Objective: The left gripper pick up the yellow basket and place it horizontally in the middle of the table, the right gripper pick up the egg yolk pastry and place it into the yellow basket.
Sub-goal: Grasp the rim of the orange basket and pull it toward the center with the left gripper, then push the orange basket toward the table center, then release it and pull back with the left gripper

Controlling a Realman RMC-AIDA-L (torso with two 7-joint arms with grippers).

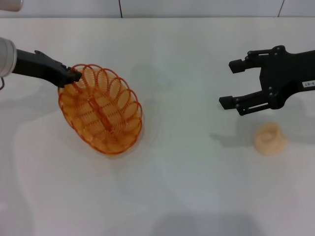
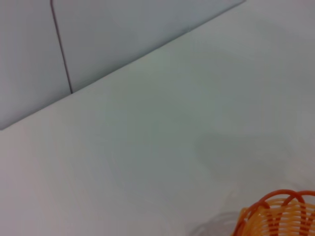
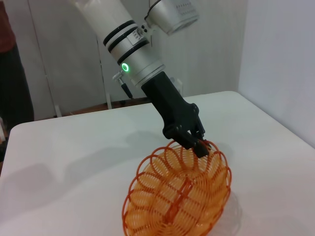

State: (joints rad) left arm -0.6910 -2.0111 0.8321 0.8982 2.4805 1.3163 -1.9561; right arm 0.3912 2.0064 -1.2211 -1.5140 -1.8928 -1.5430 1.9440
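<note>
Left gripper [image 1: 74, 74] pinched on far-left rim of yellow basket [image 1: 101, 109], basket tilted, left of table [image 1: 187, 196] centre. We should swing long axis level, settle gently before release. Right gripper [image 1: 231, 82] fingers apart, hovers just beyond egg yolk pastry [image 1: 269, 138].

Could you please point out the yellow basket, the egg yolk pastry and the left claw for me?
yellow basket [image 1: 101, 110], head view, its wire bottom.
egg yolk pastry [image 1: 269, 138], head view, its domed top.
left claw [image 3: 198, 144], right wrist view, its tips at the basket's rim.
</note>
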